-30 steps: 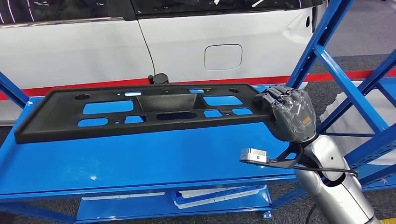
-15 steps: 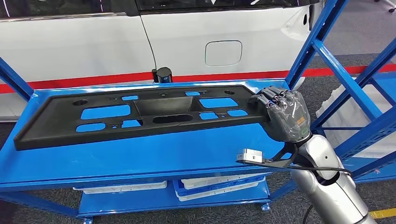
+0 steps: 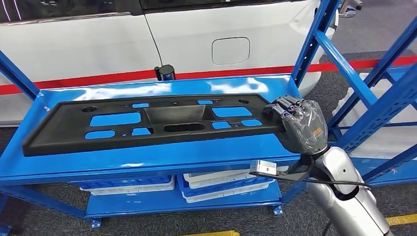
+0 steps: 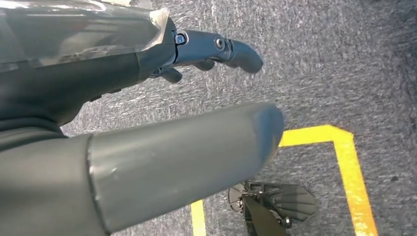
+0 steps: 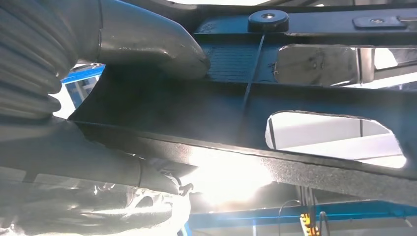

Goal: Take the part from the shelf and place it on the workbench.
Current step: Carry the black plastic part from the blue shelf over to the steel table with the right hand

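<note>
Lifted slightly off the shelf, the part hangs from the gripping right hand

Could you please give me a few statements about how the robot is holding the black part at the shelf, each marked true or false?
1. The right hand grips one end of the long black part. True.
2. The left hand holds the other end of the part. False: it holds nothing and hangs above grey floor with yellow tape lines.
3. The part is a solid panel with no openings. False: it has several cut-outs, with the blue shelf showing through them.
4. A white car stands behind the shelf. True.
5. White trays sit on the shelf level below the part. True.
</note>
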Action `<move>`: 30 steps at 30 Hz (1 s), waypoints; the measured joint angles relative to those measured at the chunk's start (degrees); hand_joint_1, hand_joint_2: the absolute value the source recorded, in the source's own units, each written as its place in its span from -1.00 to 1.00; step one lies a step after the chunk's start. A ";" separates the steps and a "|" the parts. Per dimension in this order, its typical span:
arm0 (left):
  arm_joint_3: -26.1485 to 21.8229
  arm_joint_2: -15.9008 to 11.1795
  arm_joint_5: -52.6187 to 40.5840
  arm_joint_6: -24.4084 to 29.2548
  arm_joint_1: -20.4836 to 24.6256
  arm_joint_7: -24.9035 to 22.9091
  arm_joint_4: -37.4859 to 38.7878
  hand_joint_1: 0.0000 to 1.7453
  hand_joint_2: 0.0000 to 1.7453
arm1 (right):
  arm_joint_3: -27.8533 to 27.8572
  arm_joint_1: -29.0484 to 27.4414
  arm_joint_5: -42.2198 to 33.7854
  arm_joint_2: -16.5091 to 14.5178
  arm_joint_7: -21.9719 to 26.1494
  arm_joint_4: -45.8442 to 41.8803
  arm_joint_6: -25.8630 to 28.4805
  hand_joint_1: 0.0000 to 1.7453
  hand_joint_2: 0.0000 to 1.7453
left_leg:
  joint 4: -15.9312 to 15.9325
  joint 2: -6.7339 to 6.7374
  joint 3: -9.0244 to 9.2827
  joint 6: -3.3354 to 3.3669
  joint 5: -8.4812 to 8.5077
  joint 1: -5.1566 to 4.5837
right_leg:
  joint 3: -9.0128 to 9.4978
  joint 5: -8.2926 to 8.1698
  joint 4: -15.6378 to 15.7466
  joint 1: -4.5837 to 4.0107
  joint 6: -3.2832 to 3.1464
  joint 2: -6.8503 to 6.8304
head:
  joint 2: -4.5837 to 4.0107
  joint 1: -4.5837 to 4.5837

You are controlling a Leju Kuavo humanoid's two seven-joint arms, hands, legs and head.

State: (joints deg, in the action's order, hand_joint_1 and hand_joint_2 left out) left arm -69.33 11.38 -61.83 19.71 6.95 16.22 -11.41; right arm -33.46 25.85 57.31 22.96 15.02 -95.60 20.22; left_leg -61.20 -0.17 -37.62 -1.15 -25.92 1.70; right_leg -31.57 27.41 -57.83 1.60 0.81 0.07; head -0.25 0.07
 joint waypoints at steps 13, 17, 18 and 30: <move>0.02 -0.14 -0.04 -0.29 0.25 -0.10 0.02 -1.00 -1.00 | 0.82 -2.09 1.67 -0.92 -0.63 -1.21 -0.72 1.00 1.00 | 3.33 0.69 6.34 3.88 -1.74 -1.87 | -3.38 -3.39 -0.12 -2.28 -0.18 -0.40 | 0.01 0.68; 0.02 -0.08 0.00 -0.37 0.36 -0.13 0.04 -1.00 -1.00 | 1.21 -2.38 1.57 -1.04 -0.68 -1.39 -0.82 1.00 1.00 | 4.73 0.92 5.15 4.22 0.68 -1.29 | -7.53 2.24 -9.14 -1.77 0.14 -0.15 | 0.00 0.03; 0.02 -0.07 0.00 -0.39 0.35 -0.14 0.04 -1.00 -1.00 | 1.26 -2.57 1.56 -1.05 -0.68 -1.40 -0.83 1.00 1.00 | 4.71 0.92 4.53 4.10 1.11 -1.24 | -8.88 4.07 -13.01 -1.42 0.38 -0.15 | 0.01 -0.18; -0.57 -0.15 0.94 -0.32 0.18 -0.24 0.04 -1.00 -1.00 | 1.53 -2.38 1.33 -2.59 -0.12 -1.76 -1.91 1.00 1.00 | 1.63 0.62 -0.12 0.22 2.11 -0.08 | 0.00 0.31 -0.40 0.20 0.60 0.35 | 0.01 -0.04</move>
State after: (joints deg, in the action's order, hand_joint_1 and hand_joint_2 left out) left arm -69.90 11.24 -60.89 19.39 7.12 15.98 -11.37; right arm -31.93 23.47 58.65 20.36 14.90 -97.36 18.30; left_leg -59.57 0.45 -37.74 -0.94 -23.81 1.62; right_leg -31.57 27.72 -58.23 1.80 1.41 0.42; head -0.24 0.03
